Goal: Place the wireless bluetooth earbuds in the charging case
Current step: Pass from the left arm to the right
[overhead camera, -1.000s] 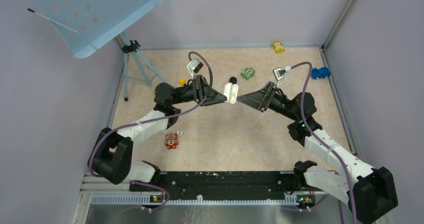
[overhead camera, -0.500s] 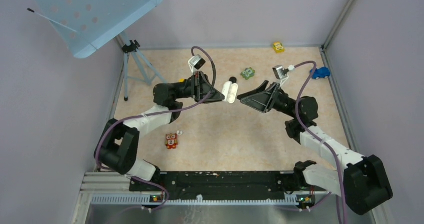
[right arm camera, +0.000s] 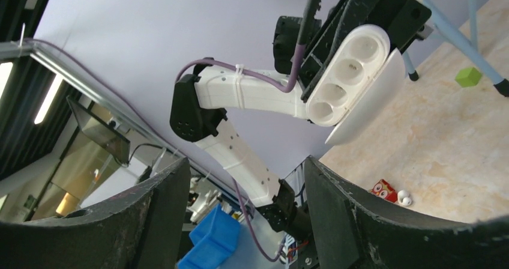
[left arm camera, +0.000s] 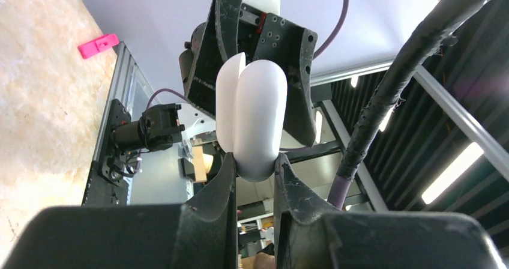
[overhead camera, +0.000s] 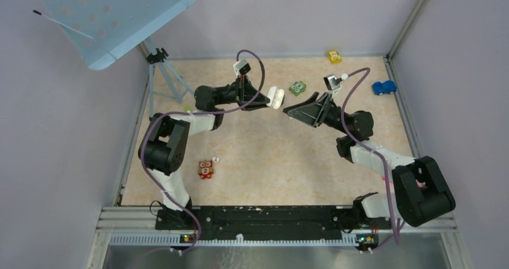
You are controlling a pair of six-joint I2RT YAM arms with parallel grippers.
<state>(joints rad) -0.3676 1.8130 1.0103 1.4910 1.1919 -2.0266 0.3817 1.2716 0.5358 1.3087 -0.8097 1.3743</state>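
Note:
My left gripper (overhead camera: 269, 100) is shut on the bottom end of the white charging case (overhead camera: 275, 96), holding it in the air. In the left wrist view the case (left arm camera: 252, 116) stands upright between the fingertips of the left gripper (left arm camera: 255, 161). The right wrist view shows the case (right arm camera: 351, 71) with its lid (right arm camera: 369, 110) swung open and four empty wells. My right gripper (overhead camera: 287, 109) faces it from the right, a short gap away. The right gripper (right arm camera: 246, 167) is open and holds nothing. White earbuds (overhead camera: 215, 159) lie on the floor beside the owl block, also seen in the right wrist view (right arm camera: 403, 198).
A red owl block (overhead camera: 205, 169) lies front left. A green toy (overhead camera: 297, 88), a yellow car (overhead camera: 334, 56) and a blue car (overhead camera: 384, 87) sit toward the back. A tripod (overhead camera: 162, 71) with a blue perforated board (overhead camera: 114, 11) stands back left. A green cube (right arm camera: 468, 77) lies near the tripod.
The left arm has carried the case toward the back. The right gripper has opened wider and now stands clear of the case.

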